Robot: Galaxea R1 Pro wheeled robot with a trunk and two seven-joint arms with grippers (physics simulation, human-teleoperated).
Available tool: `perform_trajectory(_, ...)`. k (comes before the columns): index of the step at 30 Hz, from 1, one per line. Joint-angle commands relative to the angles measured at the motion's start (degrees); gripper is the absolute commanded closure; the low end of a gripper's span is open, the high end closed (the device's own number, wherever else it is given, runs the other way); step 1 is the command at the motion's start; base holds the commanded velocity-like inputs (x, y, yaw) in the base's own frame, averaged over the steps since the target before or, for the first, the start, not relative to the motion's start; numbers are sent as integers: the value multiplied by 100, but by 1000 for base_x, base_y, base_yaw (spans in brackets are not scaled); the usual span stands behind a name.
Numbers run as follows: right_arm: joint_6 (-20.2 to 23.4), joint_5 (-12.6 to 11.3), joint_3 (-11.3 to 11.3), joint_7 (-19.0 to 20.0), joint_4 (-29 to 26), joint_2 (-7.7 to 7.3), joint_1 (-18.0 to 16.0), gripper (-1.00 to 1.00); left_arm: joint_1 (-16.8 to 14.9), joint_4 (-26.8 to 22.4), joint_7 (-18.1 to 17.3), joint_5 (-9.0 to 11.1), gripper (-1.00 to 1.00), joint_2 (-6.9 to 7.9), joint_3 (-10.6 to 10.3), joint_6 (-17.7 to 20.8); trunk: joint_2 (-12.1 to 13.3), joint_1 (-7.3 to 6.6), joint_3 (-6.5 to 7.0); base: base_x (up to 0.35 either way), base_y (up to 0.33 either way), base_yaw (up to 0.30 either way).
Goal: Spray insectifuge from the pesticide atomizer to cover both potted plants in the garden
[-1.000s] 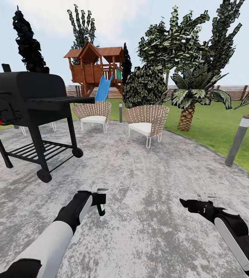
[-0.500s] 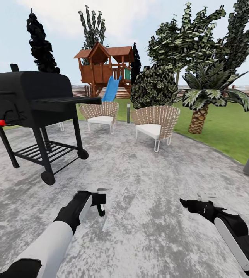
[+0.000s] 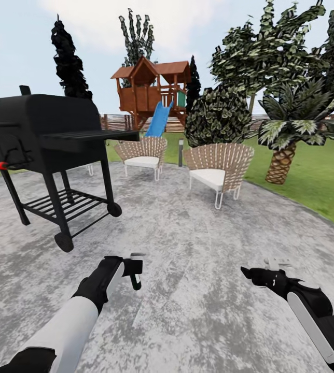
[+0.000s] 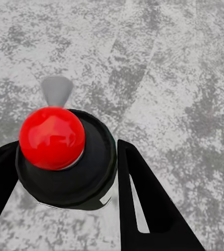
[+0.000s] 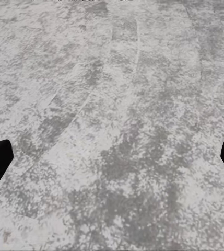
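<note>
My left gripper (image 3: 134, 270) hangs low over the grey patio (image 3: 188, 233), shut on the pesticide atomizer (image 3: 135, 280), a slim dark green bottle with a white band pointing down. In the left wrist view the atomizer (image 4: 65, 157) has a dark round top and a red ball cap, held between the black fingers (image 4: 143, 204) of my left gripper (image 4: 65, 175). My right gripper (image 3: 264, 269) is open and holds nothing; its tips sit at the far edges of the right wrist view (image 5: 112, 157) over bare paving. The potted plants are out of view.
A black grill (image 3: 42, 134) on wheels stands at the left. Two wicker chairs (image 3: 142, 153) (image 3: 219, 166) sit at the patio's far edge, a short bollard lamp (image 3: 180, 151) between them. Beyond are a wooden playhouse (image 3: 151, 88), a palm (image 3: 283, 155) and lawn (image 3: 312, 176).
The whole picture has slid to the right, so the camera turned left; the grey bollard lamp at the right has left the view. Both arms keep their pose, the left still holding the atomizer.
</note>
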Motion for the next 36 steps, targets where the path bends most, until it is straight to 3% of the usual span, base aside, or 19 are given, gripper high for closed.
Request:
perform_trajectory(1, 14, -57, 10, -51, -7, -6, -2, -100, -4, -6, 1, 21, 100, -2, -7, 29, -3, 2, -6, 245, -180, 241)
perform_trajectory(12, 14, -57, 28, -51, -7, 2, -2, -100, -4, -8, 1, 21, 100, 2, -6, 29, -3, 2, -6, 169, -115, 253)
perform_trajectory(36, 14, -57, 27, -51, -7, 3, -2, -100, -4, -10, 1, 21, 100, 2, -6, 29, -3, 2, -6, 6, -13, 255)
